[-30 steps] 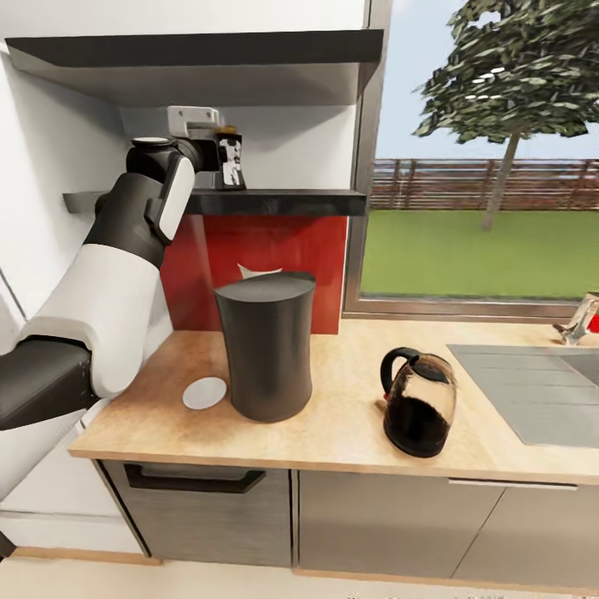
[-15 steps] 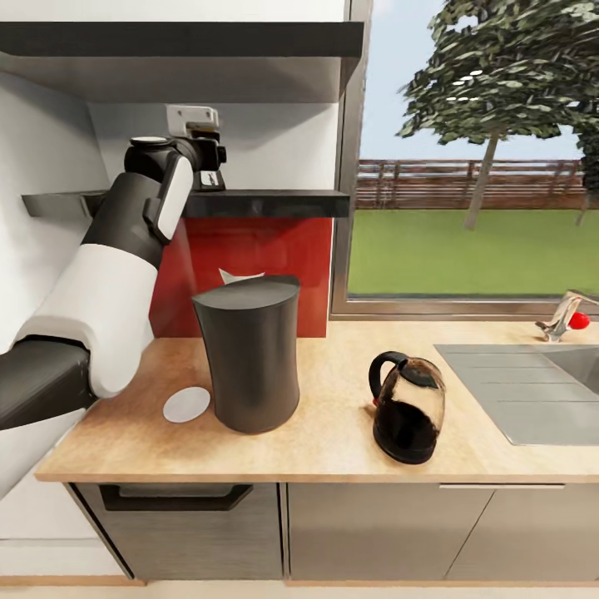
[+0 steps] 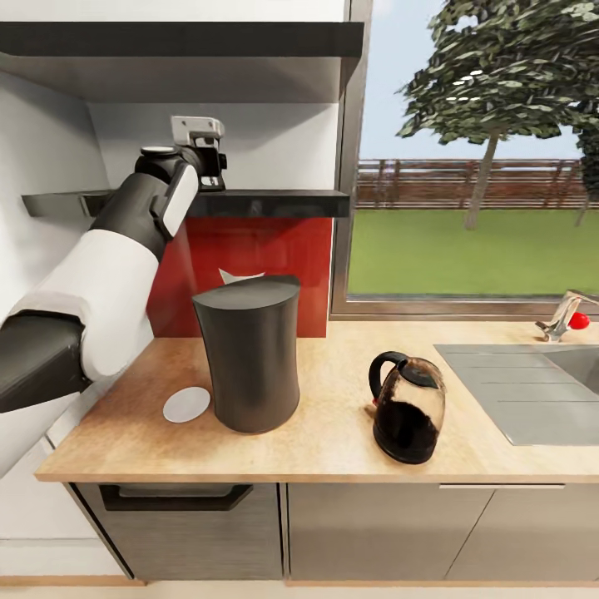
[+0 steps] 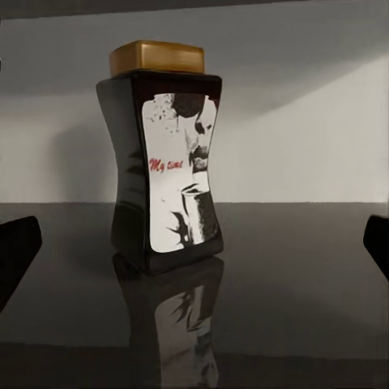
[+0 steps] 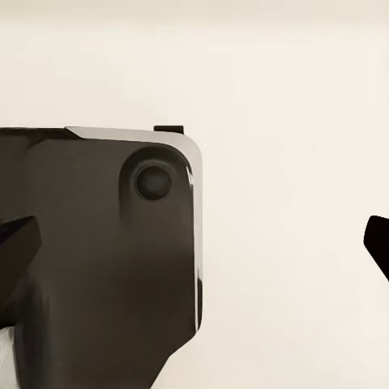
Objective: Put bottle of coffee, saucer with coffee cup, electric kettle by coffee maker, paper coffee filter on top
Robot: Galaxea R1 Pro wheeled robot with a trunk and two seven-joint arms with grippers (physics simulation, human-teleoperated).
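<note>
The coffee bottle [image 4: 166,166], dark and waisted with a gold cap and a "My time" label, stands upright on the glossy black shelf [image 4: 292,267]. My left gripper [image 4: 194,251] is open, a fingertip on each side and the bottle a little beyond them. In the head view the left gripper [image 3: 210,163] is up at the shelf [image 3: 274,202] and covers the bottle. The dark coffee maker [image 3: 248,353] stands on the counter, with a flat white disc [image 3: 185,404] to its left and the glass kettle [image 3: 408,408] to its right. My right gripper [image 5: 194,243] is open and holds nothing.
A sink [image 3: 532,391] with a faucet [image 3: 566,314] takes up the counter's right end. A second dark shelf [image 3: 183,58] hangs above the bottle's shelf. A window frame [image 3: 345,166] stands right of the shelves. The right wrist view shows a dark robot part [image 5: 97,243] over pale floor.
The head camera shifted between one second and half a second ago. Since then my left gripper has come down slightly and moved closer to the bottle, which the gripper now covers in the head view.
</note>
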